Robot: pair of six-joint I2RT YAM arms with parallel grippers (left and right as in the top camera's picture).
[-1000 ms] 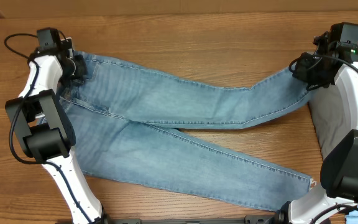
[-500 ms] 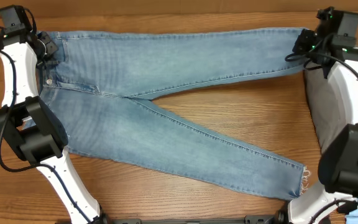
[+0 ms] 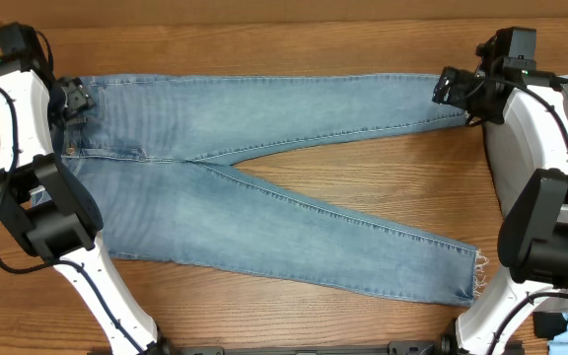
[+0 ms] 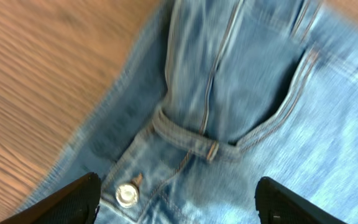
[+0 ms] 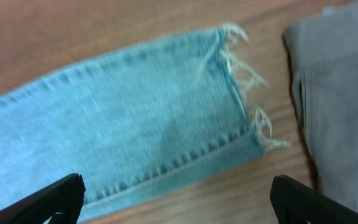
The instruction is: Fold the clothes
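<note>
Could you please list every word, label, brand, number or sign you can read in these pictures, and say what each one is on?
No readable text appears in any view.
The metal button on the waistband of the jeans: any embossing is too blurred to read.
The grey trousers: no label or print in view.

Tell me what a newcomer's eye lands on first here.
The pair of light blue denim jeans sprawls across the brown wooden table, legs splayed in a V. The open left gripper hovers over the waistband's silver metal button; the open right gripper hovers over the upper leg's frayed white hem, beside a plain grey cloth.
</note>
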